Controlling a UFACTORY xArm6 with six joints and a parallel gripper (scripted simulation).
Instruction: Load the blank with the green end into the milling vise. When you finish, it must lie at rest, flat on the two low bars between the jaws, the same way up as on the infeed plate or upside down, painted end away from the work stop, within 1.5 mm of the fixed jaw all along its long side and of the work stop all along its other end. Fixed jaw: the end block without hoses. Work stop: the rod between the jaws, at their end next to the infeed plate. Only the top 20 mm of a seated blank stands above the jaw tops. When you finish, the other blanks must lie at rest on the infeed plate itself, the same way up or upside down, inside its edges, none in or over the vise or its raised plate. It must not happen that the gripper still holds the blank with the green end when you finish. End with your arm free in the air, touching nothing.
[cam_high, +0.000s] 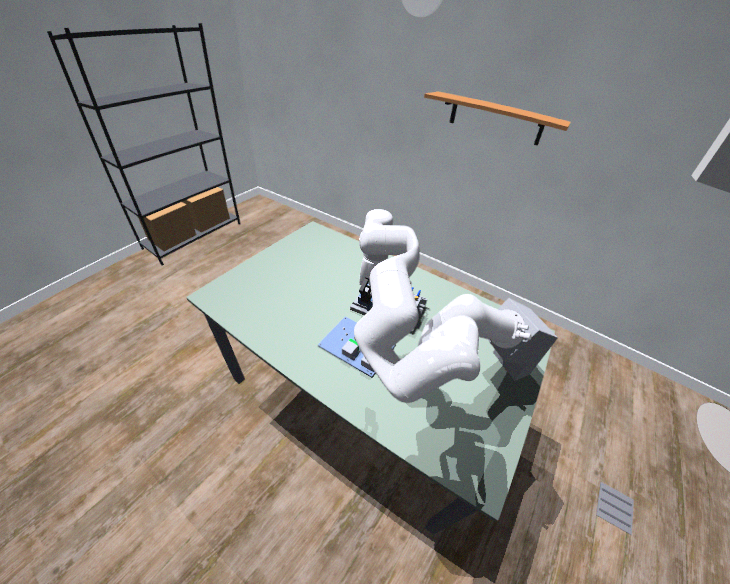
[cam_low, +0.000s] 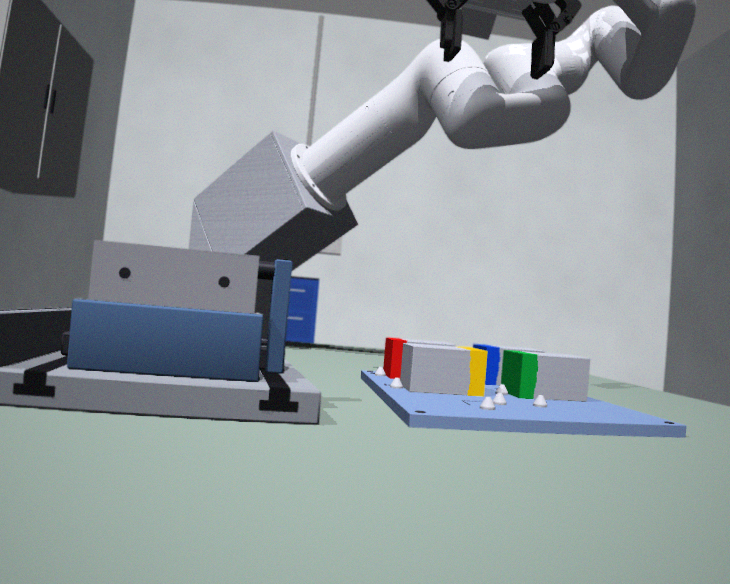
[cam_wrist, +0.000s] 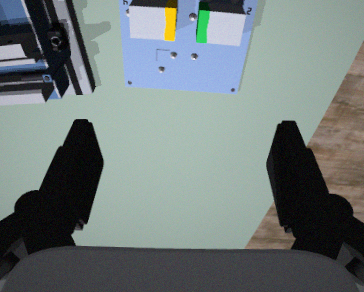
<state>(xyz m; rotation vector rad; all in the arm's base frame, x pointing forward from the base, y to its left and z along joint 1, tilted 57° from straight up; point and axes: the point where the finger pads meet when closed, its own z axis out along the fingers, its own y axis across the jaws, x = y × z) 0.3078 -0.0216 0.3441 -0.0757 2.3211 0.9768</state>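
Note:
The grey blank with the green end (cam_low: 543, 375) lies on the blue infeed plate (cam_low: 523, 411), at its right side; it also shows in the wrist view (cam_wrist: 220, 25). The blank with the yellow end (cam_low: 443, 369) lies beside it (cam_wrist: 151, 23). Blanks with a red end (cam_low: 393, 356) and a blue end (cam_low: 487, 360) lie behind them. The vise (cam_low: 173, 325) stands left of the plate, with nothing seen between its jaws. My gripper (cam_low: 496, 33) is open and empty, high above the plate; its fingers show in the wrist view (cam_wrist: 183, 170).
The vise sits on a raised grey plate (cam_low: 155, 392) with black clamps. White locating pins (cam_low: 494, 400) stand on the infeed plate by the blanks. The arm's grey base block (cam_low: 267, 200) rises behind the vise. The table edge (cam_wrist: 299, 170) runs at the wrist view's right.

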